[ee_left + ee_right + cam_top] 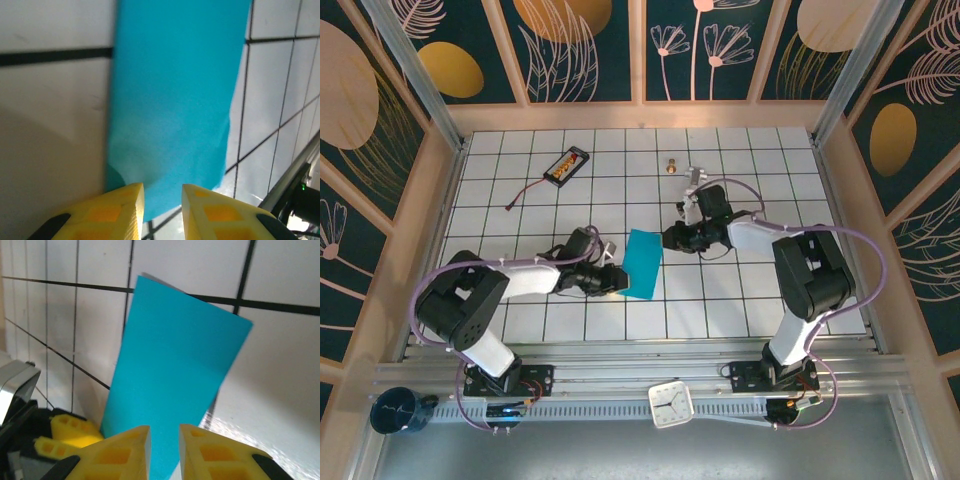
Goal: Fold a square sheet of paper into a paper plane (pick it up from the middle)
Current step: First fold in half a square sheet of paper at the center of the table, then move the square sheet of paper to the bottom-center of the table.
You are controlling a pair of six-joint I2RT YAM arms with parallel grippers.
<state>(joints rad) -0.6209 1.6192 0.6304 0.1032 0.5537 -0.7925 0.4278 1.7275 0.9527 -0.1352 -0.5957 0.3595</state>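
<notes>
The teal-blue sheet of paper (642, 264) lies flat on the white grid table (760, 200), folded into a long narrow rectangle. My left gripper (617, 279) sits low at its near-left end and my right gripper (666, 238) at its far-right end. In the left wrist view the paper (175, 100) stretches away from the gripper (162, 194), whose yellow fingers (122, 210) stand apart with the paper's end in the gap. In the right wrist view the paper (175, 375) runs out from the gripper (165, 432), whose jaws also show a gap. The left gripper's yellow fingers (65, 432) show beside the paper.
A black battery pack (567, 165) with a wire lies at the back left. A small brass piece (671, 166) and a silver metal piece (694, 177) lie at the back middle. A white clock (671, 404) rests on the front rail. Wooden frame walls enclose the table.
</notes>
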